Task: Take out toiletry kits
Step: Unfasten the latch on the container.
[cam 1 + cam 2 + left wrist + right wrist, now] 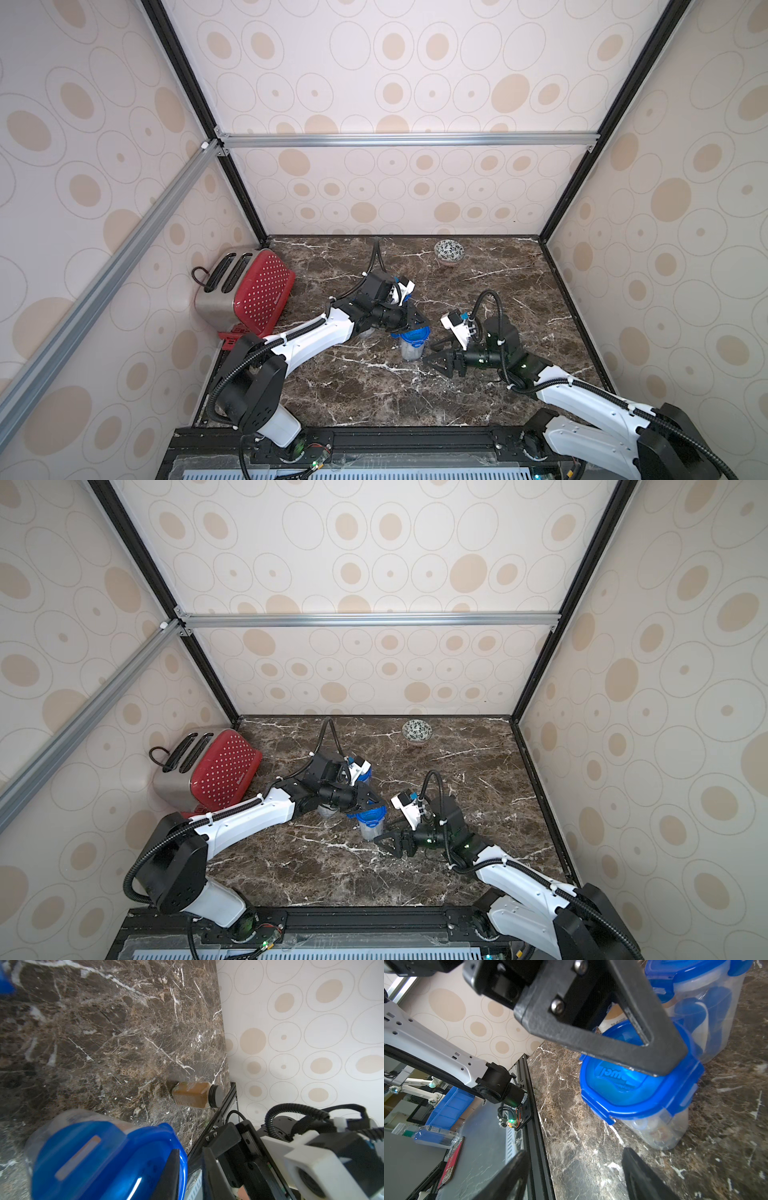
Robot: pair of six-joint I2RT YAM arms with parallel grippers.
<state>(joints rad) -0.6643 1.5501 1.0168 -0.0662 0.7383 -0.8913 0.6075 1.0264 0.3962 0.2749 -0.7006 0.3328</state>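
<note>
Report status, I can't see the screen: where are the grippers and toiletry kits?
Left gripper at blue lid of front jar, grip unclear. Right gripper open, beside it. Toiletry kits inside, lid on. Second jar close behind.

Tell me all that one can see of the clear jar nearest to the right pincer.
The clear plastic jar stands upright on the marble table, its blue clip lid on. Small pale things inside are blurred. A finger of the left pincer touches the lid's top; a similar jar stands close by.
</note>
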